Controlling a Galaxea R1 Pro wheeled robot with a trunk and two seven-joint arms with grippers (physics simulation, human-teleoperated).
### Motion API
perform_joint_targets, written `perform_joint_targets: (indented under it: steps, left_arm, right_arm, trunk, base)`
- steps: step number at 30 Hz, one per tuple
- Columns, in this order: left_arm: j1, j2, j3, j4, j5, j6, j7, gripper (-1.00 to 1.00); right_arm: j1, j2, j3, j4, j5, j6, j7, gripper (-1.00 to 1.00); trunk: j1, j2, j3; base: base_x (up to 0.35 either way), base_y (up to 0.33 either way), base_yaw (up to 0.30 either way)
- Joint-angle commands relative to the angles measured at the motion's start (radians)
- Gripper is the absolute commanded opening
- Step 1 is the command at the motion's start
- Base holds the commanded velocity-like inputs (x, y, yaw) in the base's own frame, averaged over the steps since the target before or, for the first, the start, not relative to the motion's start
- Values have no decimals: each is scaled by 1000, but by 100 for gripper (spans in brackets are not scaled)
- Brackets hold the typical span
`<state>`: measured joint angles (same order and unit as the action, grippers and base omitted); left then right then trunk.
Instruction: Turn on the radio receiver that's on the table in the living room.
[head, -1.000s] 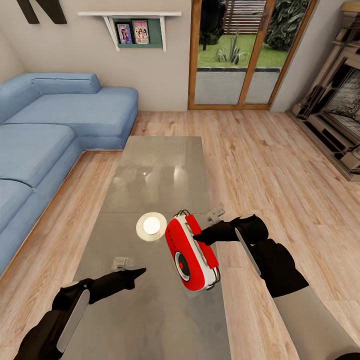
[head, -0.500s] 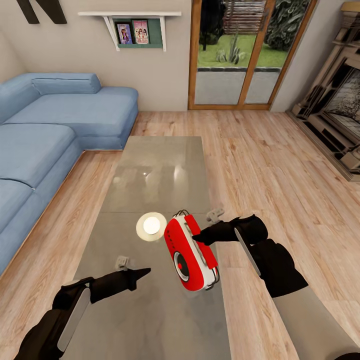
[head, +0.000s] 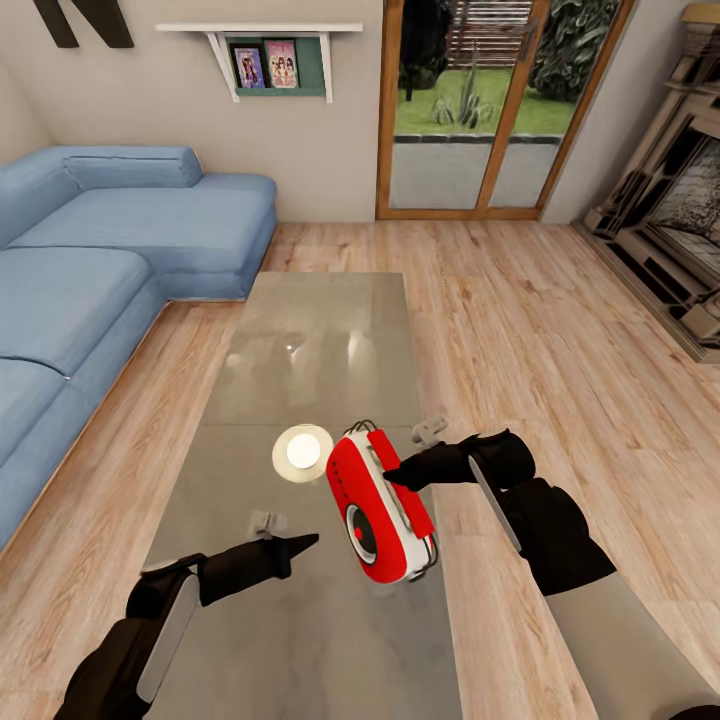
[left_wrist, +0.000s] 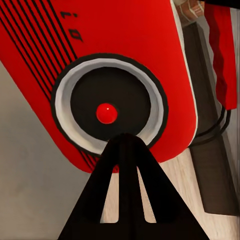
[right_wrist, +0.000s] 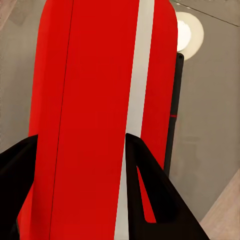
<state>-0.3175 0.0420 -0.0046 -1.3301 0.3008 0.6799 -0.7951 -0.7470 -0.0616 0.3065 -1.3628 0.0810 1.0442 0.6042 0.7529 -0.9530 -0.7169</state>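
Radio receiver (head: 380, 505) is held tilted just above the near right part of the table (head: 310, 330), dial facing left toward the left gripper (head: 300, 545). Right gripper (head: 392, 474) is clamped on the radio's body, a finger on each side, seen clearly in the right wrist view (right_wrist: 75, 165). Left gripper's fingers are pressed together to a point, holding nothing, tip aimed at the round dial (left_wrist: 107, 112) and just short of it. A cream disc (head: 302, 452) lies on the table just left of the radio. Blue sofa (head: 90, 260) at far left.
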Motion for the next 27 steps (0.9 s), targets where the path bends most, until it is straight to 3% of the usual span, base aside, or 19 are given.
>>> perform_joint_targets:
  steps: [1, 10, 12, 22, 23, 27]
  left_arm:
    - [0, -1, 0, 0, 0, 0, 0, -100]
    - [0, -2, 0, 1, -1, 0, 1, -100]
    - [0, -1, 0, 6, -3, -4, 1, -100]
    - [0, 0, 0, 22, -3, -14, 11, -100]
    - [-13, -2, 0, 34, 0, -16, 47, -100]
    - [-55, -3, 0, 119, -1, -19, 53, -100]
  right_arm:
    - [0, 0, 0, 0, -12, 3, 0, -100]
    - [1, 1, 4, 1, -15, 3, 4, -100]
    - [2, 0, 32, 1, -14, 3, 20, -100]
    - [7, 0, 37, 1, -15, 3, 23, -100]
    - [8, 0, 37, 1, -15, 3, 23, -100]
    - [8, 0, 37, 1, -15, 3, 23, -100]
  trunk:
    - [0, 0, 0]
    - [0, 0, 0]
    - [0, 0, 0]
    - [0, 0, 0]
    - [0, 0, 0]
    - [0, 0, 0]
  base:
    - [0, 0, 0]
    - [0, 0, 0]
    - [0, 0, 0]
    - [0, 0, 0]
    - [0, 0, 0]
    - [0, 0, 0]
